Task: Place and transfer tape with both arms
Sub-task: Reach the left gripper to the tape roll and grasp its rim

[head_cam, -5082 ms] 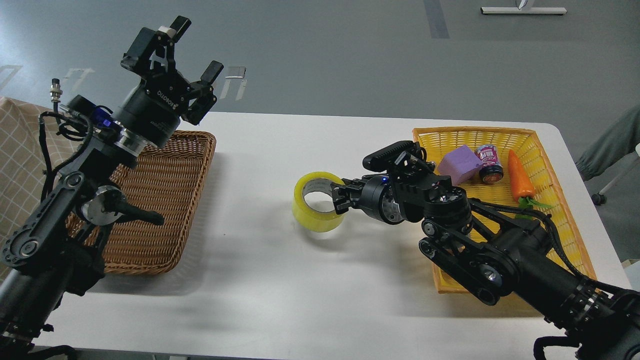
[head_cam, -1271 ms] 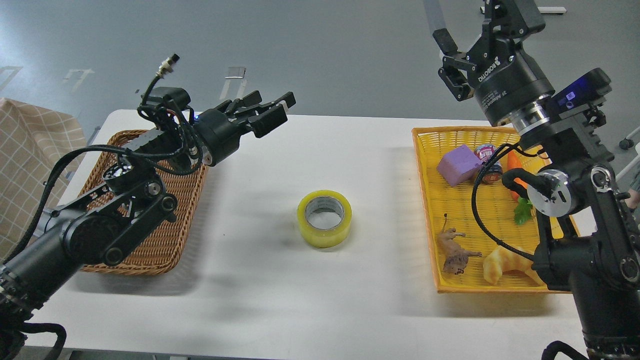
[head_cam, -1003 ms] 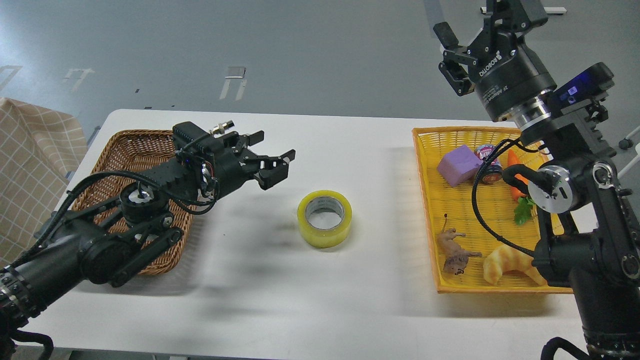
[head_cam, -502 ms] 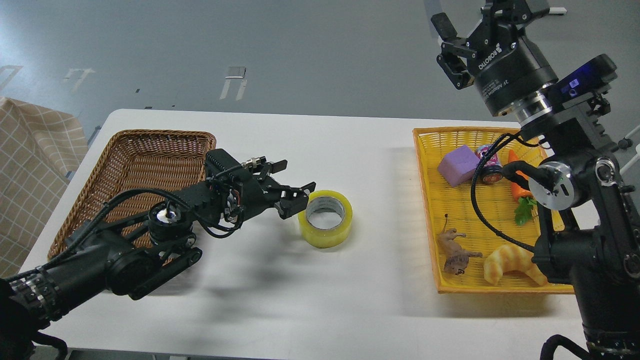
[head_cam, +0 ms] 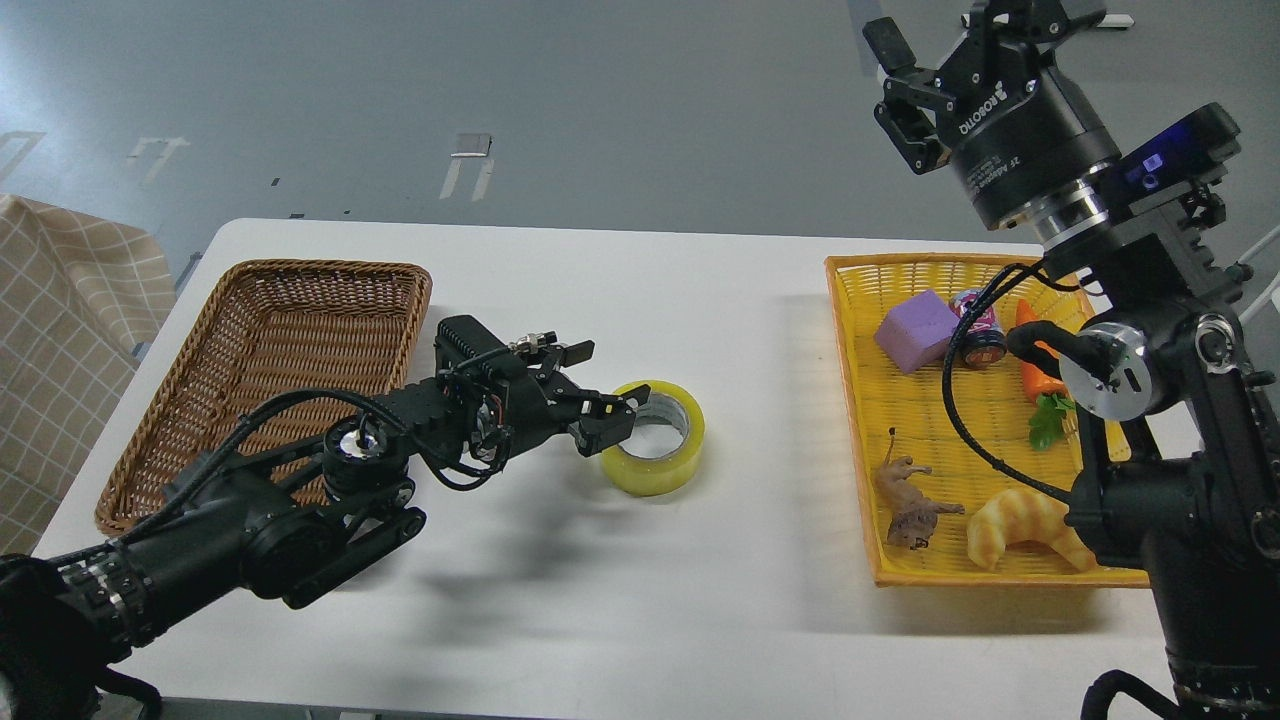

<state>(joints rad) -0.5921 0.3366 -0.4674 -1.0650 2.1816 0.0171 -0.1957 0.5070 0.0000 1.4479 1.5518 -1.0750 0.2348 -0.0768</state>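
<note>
**Ann:** Tape [head_cam: 654, 437] lies flat, hole up, about mid-table, roughly halfway between the wicker basket [head_cam: 262, 375] near the left edge and the yellow tray [head_cam: 1005, 420] on the right. The left gripper [head_cam: 612, 410] is right at its left rim, fingers spread, one tip looking over the hole and another outside the wall.

**Ben:** So nothing clamped yet?

**Ann:** No, spread wide and empty. The right gripper [head_cam: 925, 85] is held high beyond the far right corner, also parted and holding nothing.

**Ben:** How will that roll behave?

**Ann:** Likely light and stiff, since the core keeps the ring firm. The outer film looks glossy, so probably slick. Best hold, by my reckoning, is across the wall: one finger inside the core, one outside, pinching low enough that it does not twist.

**Ben:** Risk?

**Ann:** A shallow pinch could let it swing or slide out. Squeezing across the whole ring looks too wide for those fingers.
</note>
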